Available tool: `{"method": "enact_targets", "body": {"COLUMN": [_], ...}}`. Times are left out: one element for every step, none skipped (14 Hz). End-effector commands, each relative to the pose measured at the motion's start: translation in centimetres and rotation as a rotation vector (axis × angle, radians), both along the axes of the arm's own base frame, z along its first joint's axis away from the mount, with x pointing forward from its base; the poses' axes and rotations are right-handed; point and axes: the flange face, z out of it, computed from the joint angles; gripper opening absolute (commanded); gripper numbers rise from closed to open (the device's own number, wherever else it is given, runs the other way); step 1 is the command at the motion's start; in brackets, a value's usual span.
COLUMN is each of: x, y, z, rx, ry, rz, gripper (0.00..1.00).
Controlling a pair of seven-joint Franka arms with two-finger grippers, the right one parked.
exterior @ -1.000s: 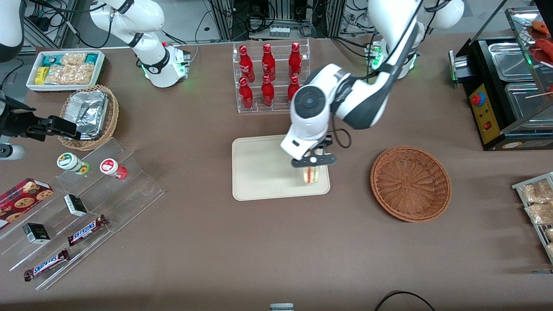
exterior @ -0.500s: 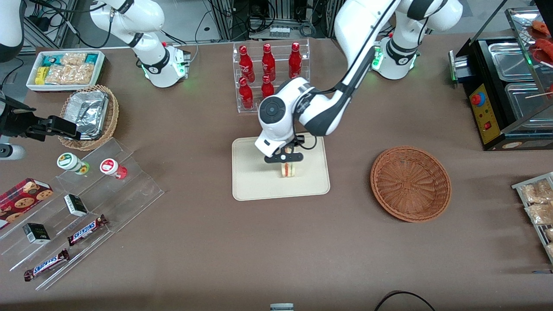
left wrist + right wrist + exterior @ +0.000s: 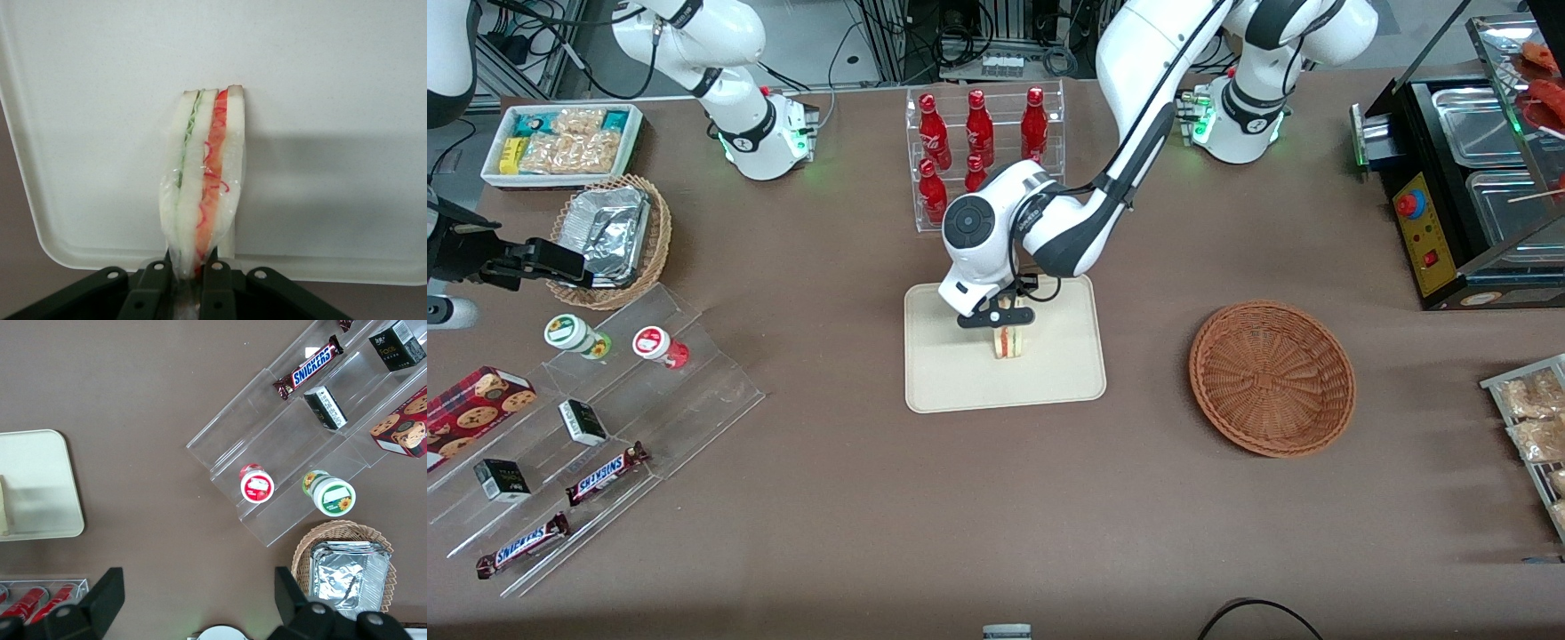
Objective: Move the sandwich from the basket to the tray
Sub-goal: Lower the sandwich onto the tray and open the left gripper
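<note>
The sandwich [image 3: 1008, 341] is a pale bread wedge in clear wrap with green and red-orange filling stripes [image 3: 203, 180]. It hangs upright over the middle of the cream tray [image 3: 951, 373], held by my left gripper [image 3: 997, 315], which is shut on its wrapped end [image 3: 189, 277]. Whether the sandwich touches the tray surface [image 3: 320, 80] I cannot tell. The reddish-brown wicker basket [image 3: 1272, 378] sits empty on the table toward the working arm's end, well apart from the tray.
A clear rack of red bottles [image 3: 983, 156] stands just farther from the front camera than the tray. Toward the parked arm's end are acrylic steps with snack bars [image 3: 605, 471], two small cups [image 3: 257, 483], and a smaller basket with foil container [image 3: 609, 236]. A black appliance [image 3: 1458, 187] stands by the working arm's end.
The left arm carried the sandwich from the tray's edge nearest the basket toward the tray's middle, moving slightly farther from the front camera. The gripper stayed shut on it.
</note>
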Motion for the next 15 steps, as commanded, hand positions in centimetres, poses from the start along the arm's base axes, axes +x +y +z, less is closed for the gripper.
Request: {"method": "enact_targets", "body": {"x": [0.1,0.0,0.0,0.1,0.0,0.1,0.4,0.6,0.9,1.3,1.9,2.8,3.5,4.3,5.4], "y": [-0.9,-0.9,-0.9,-0.8,-0.9,-0.9,-0.8,-0.8,-0.5,-0.2,0.4,1.2,2.2,3.6,5.6], "z": [-0.2,-0.2,-0.2,-0.3,-0.1,0.3,0.9,1.8,3.4,4.8,6.4,8.6,10.7,12.9,15.3], "rx": [-0.011,-0.012,-0.01,-0.005,-0.005,-0.011,-0.015,-0.023,-0.036,-0.043,-0.053,-0.071,-0.081,-0.081,-0.079], "ry": [-0.009,-0.008,-0.008,-0.012,-0.012,-0.015,-0.019,-0.026,-0.037,-0.044,-0.054,-0.076,-0.088,-0.089,-0.091], "rz": [0.024,0.024,0.023,0.017,0.017,0.017,0.021,0.023,0.029,0.037,0.048,0.062,0.069,0.081,0.104], "gripper": [0.0,0.01,0.49,0.99,1.0,1.0,1.0,1.0,1.0,1.0,1.0,1.0,1.0,1.0,1.0]}}
